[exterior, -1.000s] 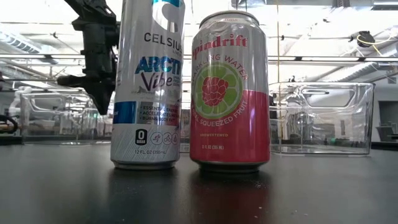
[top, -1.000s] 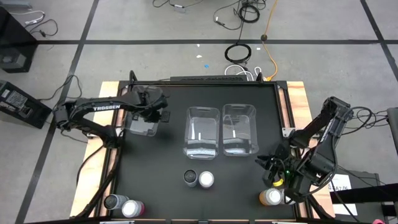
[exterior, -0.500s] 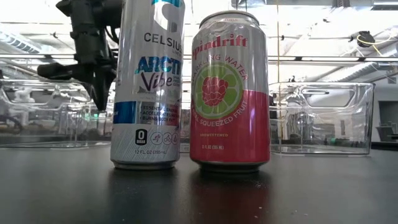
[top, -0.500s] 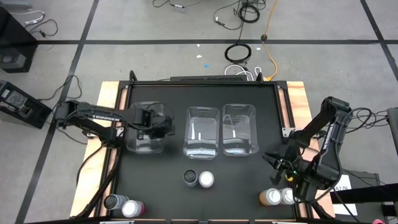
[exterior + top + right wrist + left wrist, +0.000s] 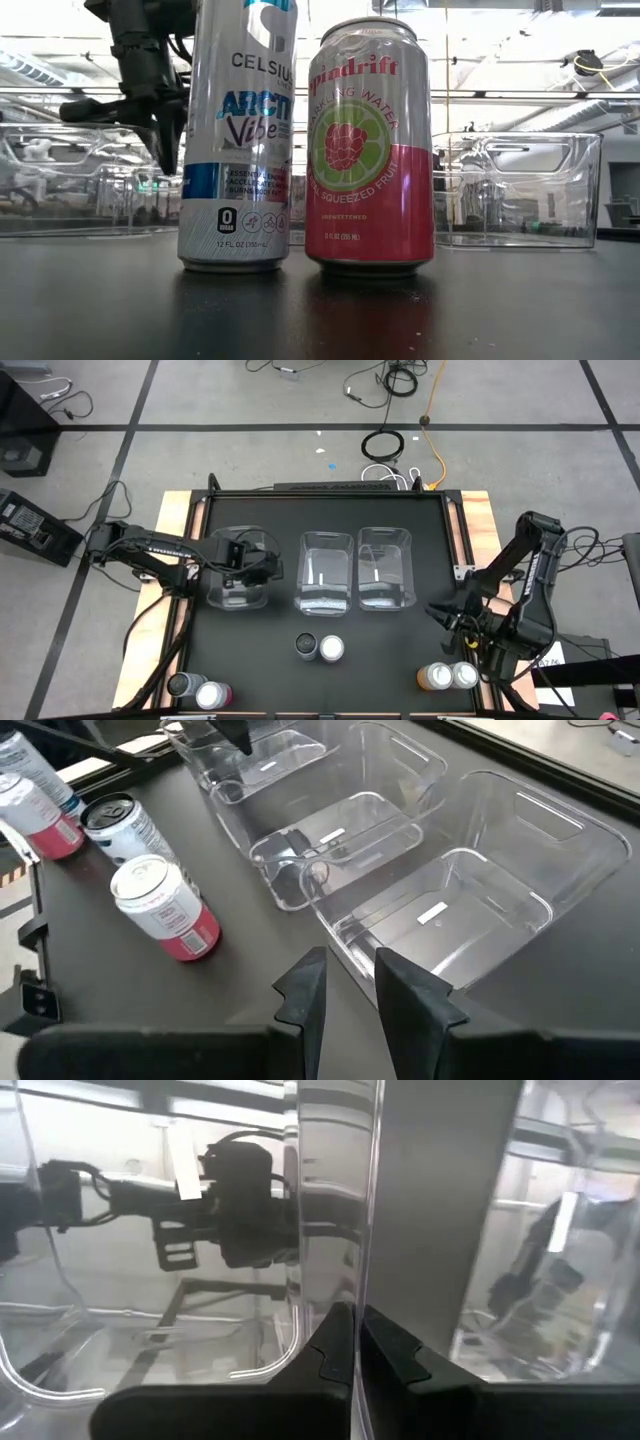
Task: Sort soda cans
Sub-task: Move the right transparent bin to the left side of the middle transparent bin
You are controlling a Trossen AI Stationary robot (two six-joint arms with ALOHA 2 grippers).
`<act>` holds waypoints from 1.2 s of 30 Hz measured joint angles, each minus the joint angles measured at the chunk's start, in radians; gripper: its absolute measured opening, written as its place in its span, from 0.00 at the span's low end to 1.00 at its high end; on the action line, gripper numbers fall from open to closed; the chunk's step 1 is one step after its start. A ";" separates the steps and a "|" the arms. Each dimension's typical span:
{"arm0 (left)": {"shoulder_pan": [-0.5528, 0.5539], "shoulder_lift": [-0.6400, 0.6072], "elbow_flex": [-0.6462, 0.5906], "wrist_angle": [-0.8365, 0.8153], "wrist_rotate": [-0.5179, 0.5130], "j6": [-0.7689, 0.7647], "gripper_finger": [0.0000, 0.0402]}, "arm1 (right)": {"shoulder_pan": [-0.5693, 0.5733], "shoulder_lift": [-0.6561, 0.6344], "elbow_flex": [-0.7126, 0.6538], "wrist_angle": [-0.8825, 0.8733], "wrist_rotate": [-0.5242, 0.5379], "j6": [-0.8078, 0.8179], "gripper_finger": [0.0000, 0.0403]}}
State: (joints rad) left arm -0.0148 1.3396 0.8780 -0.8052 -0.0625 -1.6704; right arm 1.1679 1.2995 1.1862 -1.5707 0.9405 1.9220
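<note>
- Left gripper [image 5: 355, 1342]: fingers pressed together on the thin clear wall of the left bin [image 5: 225, 592]; it grips the bin, not a can.
- Right gripper [image 5: 345, 982]: raised over the table's [image 5: 380, 670] right front area, jaws a narrow gap apart, nothing between them.
- Three clear bins stand in a row across mid-table: the left bin, middle bin [image 5: 325, 570], right bin [image 5: 386, 567]. No can shows inside any.
- Cans, all upright on the table:
  - centre pair [image 5: 320, 648], close together but not touching, just in front of the middle bin; the low view shows a tall silver can [image 5: 238, 135] and a shorter pink can [image 5: 372, 145].
  - left pair [image 5: 198, 690] at the front left corner.
  - right pair [image 5: 449, 676] at the front right, just beside the right gripper.
- Handling judgement: cans look rigid, with smooth, likely slippery walls; weight cannot be told. The tall can would tip more easily. Thin sides may dent under hard squeeze.
- Advised hold: across the body at mid-height, jaws opened wider than now. Close pairs leave little finger room between them, so approach from the outer sides.
</note>
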 joint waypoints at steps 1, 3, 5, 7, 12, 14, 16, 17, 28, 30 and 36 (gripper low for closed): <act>0.000 0.000 0.000 0.012 0.000 0.000 0.03 | 0.007 0.000 0.000 0.000 0.000 -0.003 0.20; -0.001 0.000 0.000 0.032 0.000 -0.010 0.03 | 0.023 0.000 0.000 0.000 0.000 -0.021 0.20; -0.006 0.000 0.000 0.053 -0.001 -0.026 0.03 | 0.042 0.000 0.000 0.000 0.000 -0.045 0.20; -0.011 0.001 0.000 0.075 -0.015 -0.046 0.04 | 0.063 -0.007 -0.002 0.001 0.000 -0.067 0.20; -0.027 0.056 0.000 0.152 -0.028 -0.087 0.02 | 0.171 -0.096 -0.061 -0.001 -0.008 -0.075 0.20; -0.039 0.092 0.004 0.204 -0.026 -0.088 0.02 | 0.209 -0.130 -0.097 -0.001 -0.026 -0.051 0.20; -0.058 0.137 0.030 0.251 -0.024 -0.087 0.02 | 0.236 -0.160 -0.132 0.000 -0.029 -0.020 0.20; -0.064 0.161 0.051 0.257 -0.024 -0.086 0.02 | 0.248 -0.171 -0.150 0.004 -0.030 -0.010 0.20; -0.077 0.303 0.246 0.116 -0.019 -0.086 0.02 | 0.319 -0.222 -0.254 0.078 -0.030 0.005 0.20; -0.077 0.307 0.249 0.112 -0.019 -0.103 0.02 | 0.329 -0.222 -0.254 0.079 -0.030 0.005 0.20; -0.078 0.309 0.248 0.114 -0.043 -0.104 0.11 | 0.355 -0.222 -0.254 0.077 -0.030 0.005 0.20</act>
State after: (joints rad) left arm -0.0933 1.6482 1.1256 -0.6915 -0.1051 -1.7748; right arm 1.5228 1.0779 0.9318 -1.4933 0.9104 1.9266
